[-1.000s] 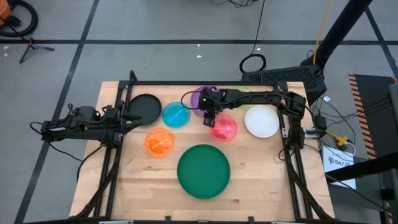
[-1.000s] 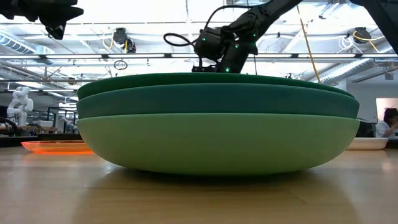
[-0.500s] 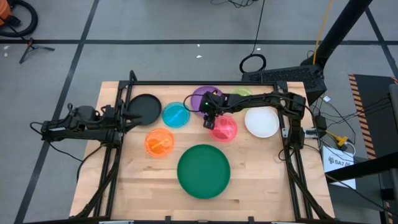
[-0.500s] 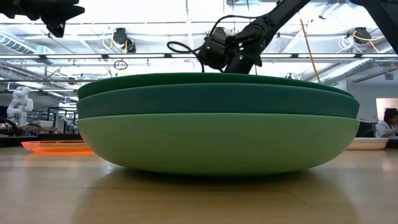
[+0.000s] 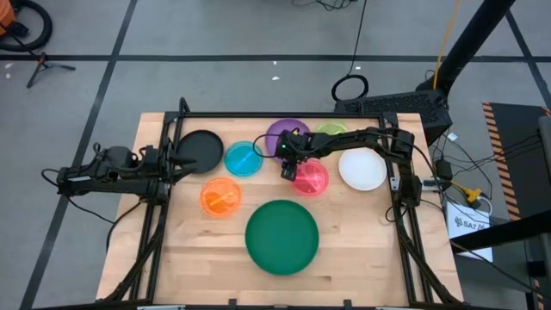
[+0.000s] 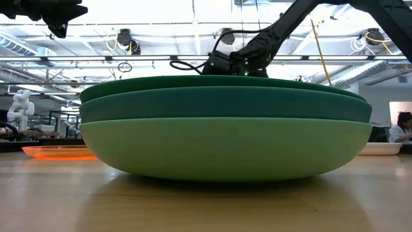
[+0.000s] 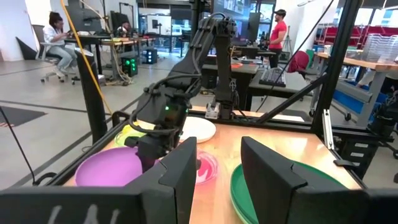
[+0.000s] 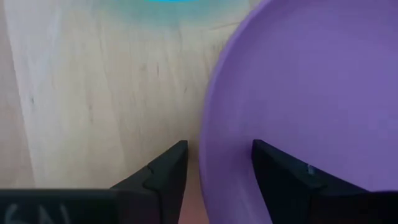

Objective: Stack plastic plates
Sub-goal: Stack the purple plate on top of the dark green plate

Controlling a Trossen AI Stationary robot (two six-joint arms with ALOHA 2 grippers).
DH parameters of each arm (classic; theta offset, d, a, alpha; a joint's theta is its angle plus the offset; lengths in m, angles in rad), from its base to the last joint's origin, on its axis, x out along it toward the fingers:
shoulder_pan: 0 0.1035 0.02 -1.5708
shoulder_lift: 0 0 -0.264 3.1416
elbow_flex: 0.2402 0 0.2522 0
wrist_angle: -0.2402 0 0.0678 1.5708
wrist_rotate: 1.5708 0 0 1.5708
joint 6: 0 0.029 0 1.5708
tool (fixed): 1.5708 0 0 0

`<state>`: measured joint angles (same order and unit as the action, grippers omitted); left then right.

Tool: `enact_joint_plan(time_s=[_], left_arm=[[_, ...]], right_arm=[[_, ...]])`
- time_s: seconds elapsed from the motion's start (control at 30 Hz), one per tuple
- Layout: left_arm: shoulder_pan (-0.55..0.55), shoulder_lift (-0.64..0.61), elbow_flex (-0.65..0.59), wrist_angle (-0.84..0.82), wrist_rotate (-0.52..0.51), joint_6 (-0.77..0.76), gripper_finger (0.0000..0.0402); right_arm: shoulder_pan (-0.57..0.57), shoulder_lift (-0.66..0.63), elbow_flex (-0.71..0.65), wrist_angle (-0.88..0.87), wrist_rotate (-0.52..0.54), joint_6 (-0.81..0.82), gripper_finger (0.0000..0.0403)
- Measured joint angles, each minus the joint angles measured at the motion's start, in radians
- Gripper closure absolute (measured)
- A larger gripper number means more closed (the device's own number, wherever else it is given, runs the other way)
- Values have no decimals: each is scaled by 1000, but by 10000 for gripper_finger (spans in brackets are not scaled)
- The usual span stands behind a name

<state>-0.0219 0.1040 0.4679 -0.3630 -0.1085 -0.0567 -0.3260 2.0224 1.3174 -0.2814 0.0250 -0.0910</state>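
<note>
The purple plate (image 5: 284,133) lies flat on the table at the far middle and fills much of the right wrist view (image 8: 311,81). My right gripper (image 5: 287,161) is low at its near rim, open. One finger (image 8: 158,177) stands outside the rim (image 8: 204,140) and the other (image 8: 283,177) stands over the plate's inside. The dark green plate (image 5: 282,237) tops the stack of three large plates (image 6: 225,129) at the near middle. My left gripper (image 5: 182,160) waits open at the left, beside the black plate (image 5: 200,148).
The small blue plate (image 5: 244,159), pink plate (image 5: 312,178) and orange plate (image 5: 221,196) lie around my right gripper. The white plate (image 5: 362,168) lies to the right. The lime plate (image 5: 332,129) is partly under the right arm. People show in the room beyond the table (image 7: 59,37).
My right gripper has gone down and a little toward the table's near edge, from above the purple plate to its near rim. The plates have stayed where they were.
</note>
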Motion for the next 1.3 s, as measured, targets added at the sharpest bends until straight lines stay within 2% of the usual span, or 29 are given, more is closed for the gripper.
enact_joint_plan(time_s=[0.2,0.47,0.63,0.8,1.07,1.3], left_arm=[[0,0,0,0,0,0,270],[0,0,0,-8,0,-5,270],[0,0,0,-8,0,-9,270],[0,0,0,-8,0,-10,270],[0,0,0,0,0,-4,270],[0,0,0,0,-10,-9,270]], right_arm=[[0,2,0,24,2,-6,253],[0,0,0,23,2,-53,344],[5,-2,21,25,40,-123,390],[34,-23,60,0,142,-190,394],[96,-134,106,-81,158,-202,398],[241,-237,108,-148,154,-149,399]])
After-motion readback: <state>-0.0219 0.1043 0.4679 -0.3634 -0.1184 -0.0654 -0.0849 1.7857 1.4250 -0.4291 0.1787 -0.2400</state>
